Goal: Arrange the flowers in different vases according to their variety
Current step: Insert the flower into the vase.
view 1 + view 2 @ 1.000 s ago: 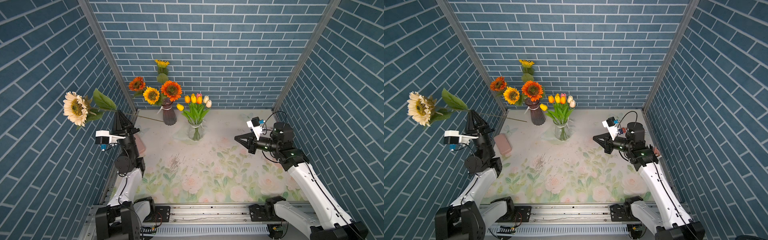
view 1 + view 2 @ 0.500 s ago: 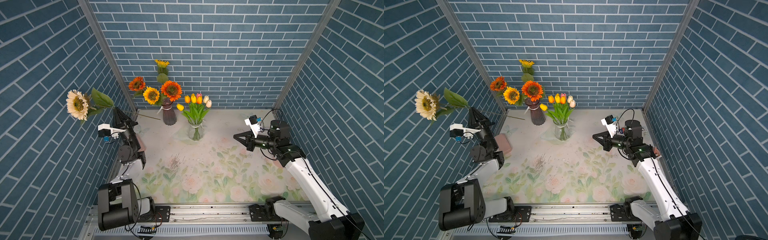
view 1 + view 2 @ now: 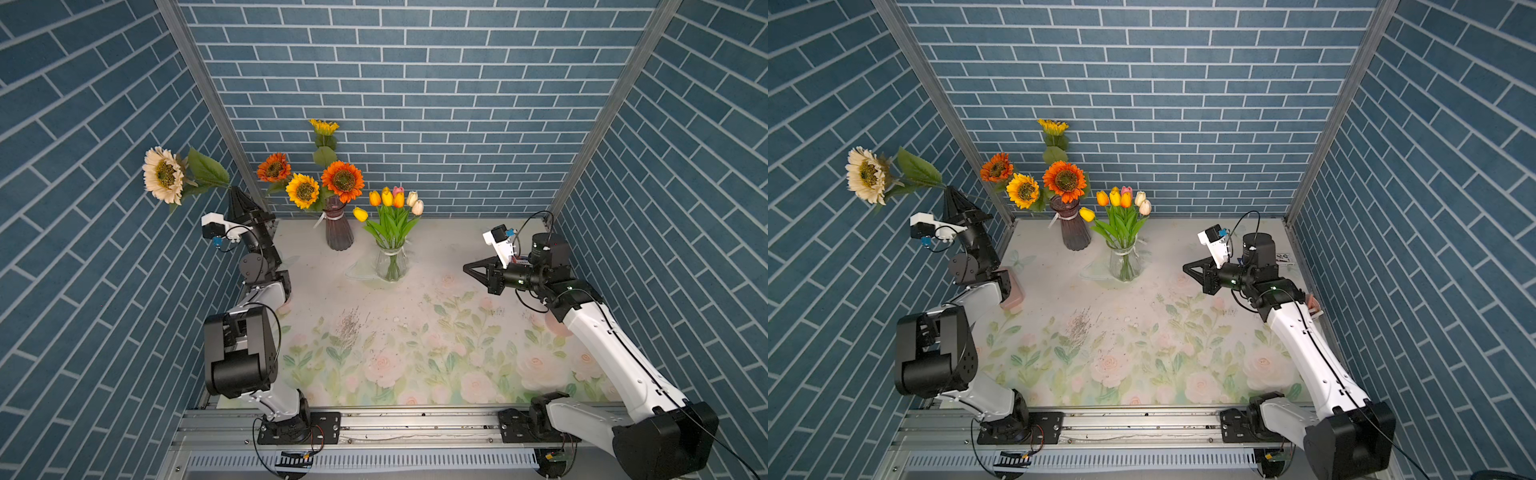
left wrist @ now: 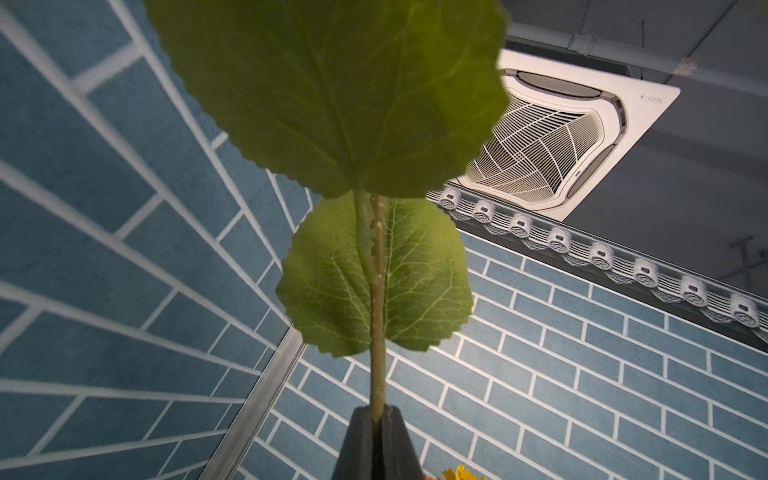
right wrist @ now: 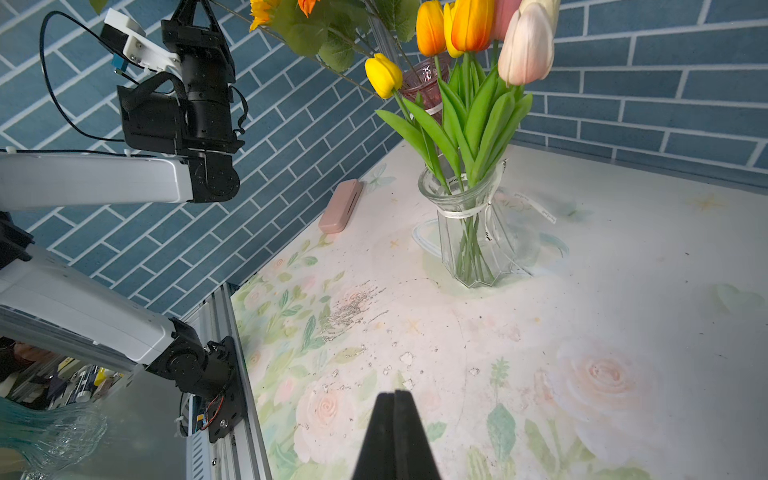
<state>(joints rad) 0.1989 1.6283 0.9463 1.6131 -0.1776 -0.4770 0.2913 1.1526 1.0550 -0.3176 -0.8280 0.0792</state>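
Note:
My left gripper (image 3: 232,190) (image 3: 949,190) (image 4: 377,409) points upward at the back left, shut on the stem of a cream sunflower (image 3: 163,174) (image 3: 867,175). Its stem (image 4: 377,332) and green leaves (image 4: 332,83) fill the left wrist view. The dark purple vase (image 3: 337,226) (image 3: 1074,228) holds several orange and yellow sunflowers (image 3: 342,181). To its right, the clear vase (image 3: 390,262) (image 3: 1124,264) (image 5: 471,237) holds several tulips (image 3: 392,199) (image 5: 465,29). My right gripper (image 3: 467,267) (image 3: 1186,268) (image 5: 394,392) is shut with nothing in it, hovering right of the clear vase.
A flat pink case (image 3: 1013,293) (image 5: 341,205) lies on the mat near the left wall. The floral mat (image 3: 415,332) covers the table. Blue brick walls enclose three sides. A metal rail (image 3: 395,424) runs along the front edge.
My left arm has carried the cream sunflower right and toward the back, nearer the purple vase. The right gripper has drifted slightly back and left.

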